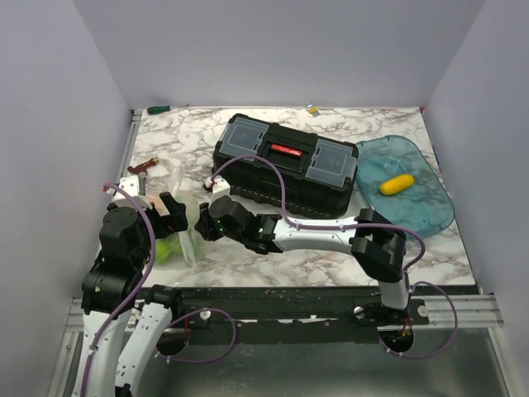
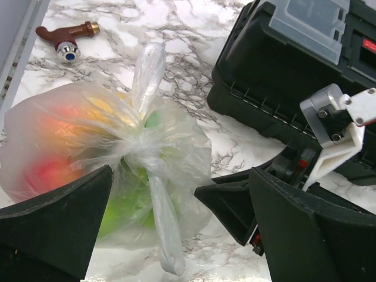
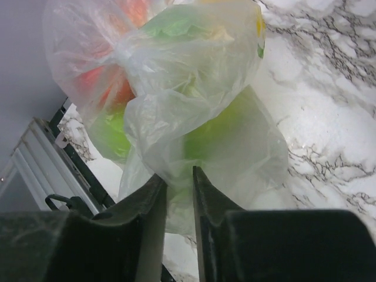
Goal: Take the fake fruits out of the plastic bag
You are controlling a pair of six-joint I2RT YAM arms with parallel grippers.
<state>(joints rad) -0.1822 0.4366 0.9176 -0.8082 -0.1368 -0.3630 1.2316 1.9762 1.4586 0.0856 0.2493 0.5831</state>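
we see our left gripper (image 2: pixel 179 194) spread wide about the knotted bag (image 2: pixel 88 135) lying on the marble table (image 2: pixel 194 53), red, yellow and green fruits (image 2: pixel 50 173) blurred inside it, a black toolbox (image 2: pixel 264 76) near and a brown tap (image 2: pixel 64 38) close by.

Robot test cell in a lab, plain grey walls (image 1: pixel 273 50) boxing a marble-patterned tabletop (image 1: pixel 190 136) on three sides, left arm (image 1: pixel 124 248) and right arm (image 1: pixel 314 236) mounted at a metal rail frame (image 1: pixel 463 308), purple cables (image 1: pixel 211 331) looping below

The plastic bag (image 2: pixel 158 147), fake fruits (image 2: pixel 123 211) in it, lies between the left fingers (image 2: pixel 53 229); the toolbox (image 2: pixel 264 76) stands ahead, to their right.
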